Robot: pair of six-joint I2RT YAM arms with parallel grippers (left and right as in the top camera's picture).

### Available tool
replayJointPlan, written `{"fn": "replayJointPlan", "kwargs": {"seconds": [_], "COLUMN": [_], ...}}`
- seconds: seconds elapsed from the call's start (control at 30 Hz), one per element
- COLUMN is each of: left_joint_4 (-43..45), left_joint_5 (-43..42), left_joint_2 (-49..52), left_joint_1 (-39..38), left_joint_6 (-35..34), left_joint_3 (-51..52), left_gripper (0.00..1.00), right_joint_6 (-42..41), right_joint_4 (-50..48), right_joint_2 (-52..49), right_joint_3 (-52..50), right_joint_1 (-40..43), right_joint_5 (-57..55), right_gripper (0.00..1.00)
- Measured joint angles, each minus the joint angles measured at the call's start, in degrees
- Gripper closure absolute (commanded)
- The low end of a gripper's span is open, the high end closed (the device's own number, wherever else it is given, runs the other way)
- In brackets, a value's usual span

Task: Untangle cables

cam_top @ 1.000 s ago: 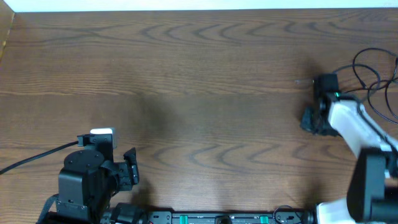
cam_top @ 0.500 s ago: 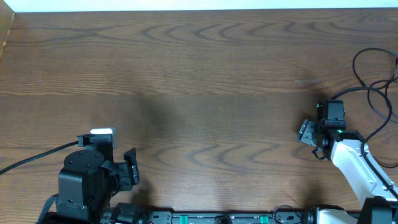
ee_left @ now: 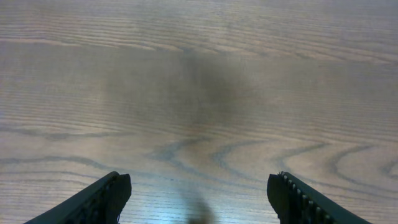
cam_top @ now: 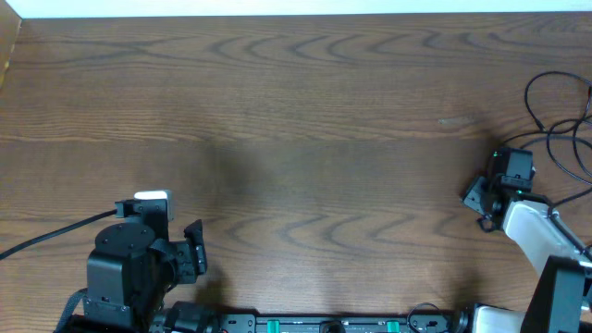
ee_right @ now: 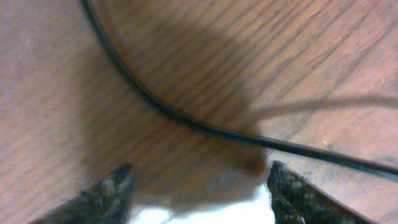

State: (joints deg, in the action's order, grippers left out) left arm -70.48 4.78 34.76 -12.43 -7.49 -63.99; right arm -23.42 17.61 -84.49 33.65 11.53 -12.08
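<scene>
The cables [cam_top: 528, 95] are thin black cords lying in loose loops at the table's far right edge, partly cut off by the frame. My right gripper [cam_top: 478, 205] hovers just left of them, low over the wood. In the right wrist view one black cable [ee_right: 211, 130] curves across the table ahead of my right gripper [ee_right: 199, 180], which stands open with nothing between its fingers. My left gripper [cam_top: 194, 250] rests at the near left, far from the cables. In the left wrist view the left gripper [ee_left: 199, 186] is open over bare wood.
The wooden table [cam_top: 296, 120] stretches between the two arms. A thick black arm lead [cam_top: 46, 236] runs off the left edge near the left arm's base. A black rail with green tabs [cam_top: 324, 324] lines the near edge.
My right arm has drawn back toward the near right, away from the table's middle. The cable loops have not shifted with it. The left arm has not moved.
</scene>
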Motion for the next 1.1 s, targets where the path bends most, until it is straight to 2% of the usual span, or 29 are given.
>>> {"fn": "replayJointPlan", "kwargs": {"seconds": [0.07, 0.2, 0.37, 0.57, 0.7, 0.93, 1.1], "left_joint_4": [-0.02, -0.02, -0.02, -0.07, -0.04, -0.07, -0.15], "left_joint_5": [0.02, 0.00, 0.00, 0.00, 0.00, 0.00, 0.00], "left_joint_2": [0.00, 0.00, 0.00, 0.00, 0.00, 0.00, 0.00], "left_joint_1": [0.00, 0.00, 0.00, 0.00, 0.00, 0.00, 0.00], "left_joint_6": [0.00, 0.00, 0.00, 0.00, 0.00, 0.00, 0.00], "left_joint_3": [0.00, 0.00, 0.00, 0.00, 0.00, 0.00, 0.00], "left_gripper": [0.24, 0.24, 0.24, 0.24, 0.24, 0.24, 0.24], "right_joint_6": [-0.15, -0.83, -4.33, -6.84, -7.37, -7.61, -7.85], "right_joint_4": [-0.57, -1.29, -2.82, -6.19, -8.35, -15.30, -22.67], "right_joint_2": [-0.46, -1.16, -1.70, -2.69, -3.19, -3.26, -3.26], "right_joint_3": [0.04, 0.35, 0.35, 0.24, -0.11, -0.39, -0.52], "right_joint_1": [0.63, 0.79, 0.79, 1.05, 2.75, 7.04, 9.86], "right_joint_5": [0.50, 1.29, 1.16, -1.01, -2.86, -4.02, -4.39], "right_gripper": [0.53, 0.51, 0.55, 0.71, 0.71, 0.72, 0.83]}}
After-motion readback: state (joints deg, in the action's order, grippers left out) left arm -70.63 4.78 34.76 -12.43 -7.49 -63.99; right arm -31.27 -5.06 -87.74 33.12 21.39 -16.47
